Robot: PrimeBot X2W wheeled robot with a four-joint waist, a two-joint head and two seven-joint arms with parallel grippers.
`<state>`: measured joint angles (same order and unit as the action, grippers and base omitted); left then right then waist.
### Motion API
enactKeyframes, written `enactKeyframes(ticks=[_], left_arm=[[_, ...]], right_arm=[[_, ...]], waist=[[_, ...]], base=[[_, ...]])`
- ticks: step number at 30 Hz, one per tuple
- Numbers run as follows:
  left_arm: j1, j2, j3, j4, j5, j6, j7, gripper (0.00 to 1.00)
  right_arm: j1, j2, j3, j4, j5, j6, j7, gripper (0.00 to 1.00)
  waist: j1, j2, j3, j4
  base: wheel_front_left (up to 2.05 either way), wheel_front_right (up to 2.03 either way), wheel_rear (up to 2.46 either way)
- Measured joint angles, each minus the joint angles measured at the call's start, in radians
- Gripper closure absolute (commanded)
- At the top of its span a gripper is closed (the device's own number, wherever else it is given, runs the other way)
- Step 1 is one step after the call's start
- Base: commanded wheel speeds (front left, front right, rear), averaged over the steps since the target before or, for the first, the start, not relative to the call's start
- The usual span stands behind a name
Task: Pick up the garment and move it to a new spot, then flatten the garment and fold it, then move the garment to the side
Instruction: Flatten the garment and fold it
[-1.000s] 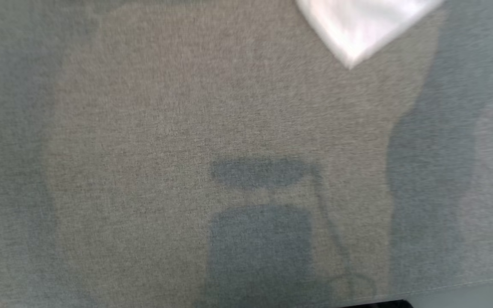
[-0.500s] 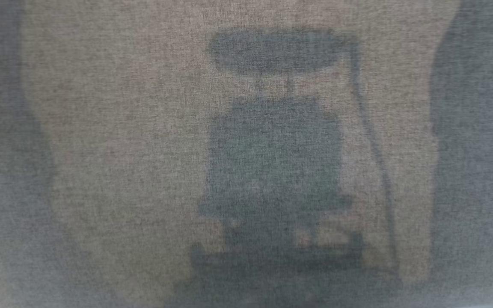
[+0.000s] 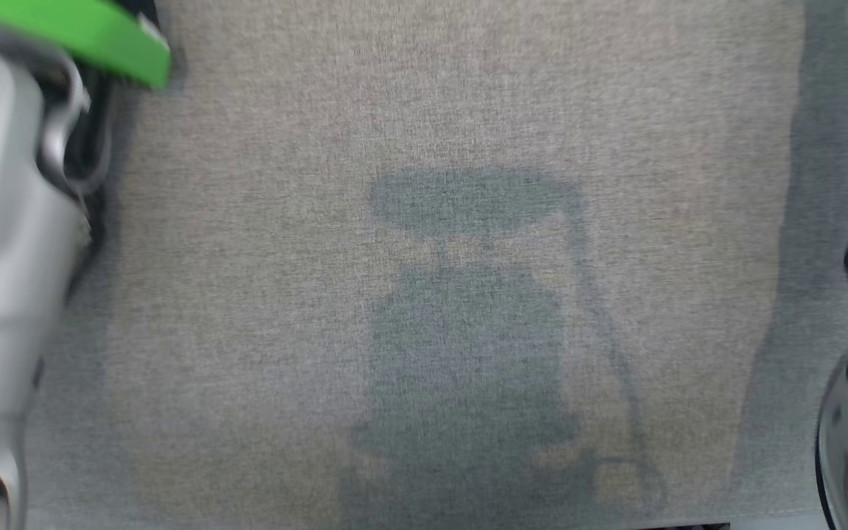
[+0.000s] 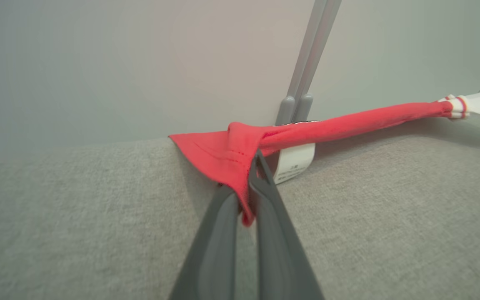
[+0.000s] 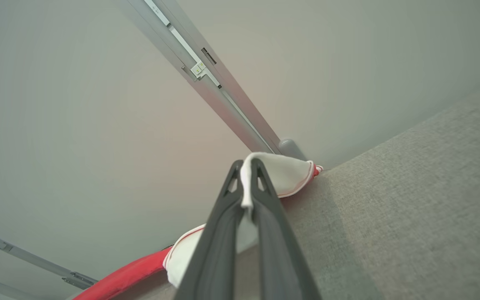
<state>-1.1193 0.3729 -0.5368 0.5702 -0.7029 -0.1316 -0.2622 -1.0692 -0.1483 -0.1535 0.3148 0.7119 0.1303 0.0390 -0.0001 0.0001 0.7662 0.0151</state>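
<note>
left gripper [image 4: 242,177] clamps the garment [image 4: 348,123] at its red edge | right gripper [image 5: 246,168] clamps its white end | risk: the stretched cloth may slip from thin holds

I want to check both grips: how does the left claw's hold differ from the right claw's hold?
The left claw is shut on the red part of the garment; the right claw is shut on its white part. From the left claw the cloth runs off as a stretched red roll; at the right claw it bulges in a loose white fold. Both pinch the same garment over the grey surface.
</note>
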Motion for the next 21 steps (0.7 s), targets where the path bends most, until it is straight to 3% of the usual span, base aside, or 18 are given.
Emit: enactKeyframes(ticks=[6,12,21], left_arm=[[0.329,-0.006,0.089,-0.165,-0.043,0.0,0.0,1.0],[0.673,-0.026,0.194,-0.327,-0.046,0.028,0.0,1.0],[1.093,-0.062,0.226,-0.548,-0.03,0.108,0.0,1.0]], right_arm=[[0.397,-0.009,-0.055,-0.263,0.07,0.0,0.051,1.0],[0.783,0.054,-0.128,-0.481,0.075,0.001,0.097,1.0],[1.205,0.097,-0.167,-0.631,0.104,0.002,0.092,1.0]], waist=[[0.0,0.0,-0.135,0.002],[-0.0001,0.0,-0.278,0.006],[-0.0001,0.0,-0.437,0.013]], base=[[0.0,0.0,0.0],[0.0,0.0,0.0],[0.0,0.0,0.0]])
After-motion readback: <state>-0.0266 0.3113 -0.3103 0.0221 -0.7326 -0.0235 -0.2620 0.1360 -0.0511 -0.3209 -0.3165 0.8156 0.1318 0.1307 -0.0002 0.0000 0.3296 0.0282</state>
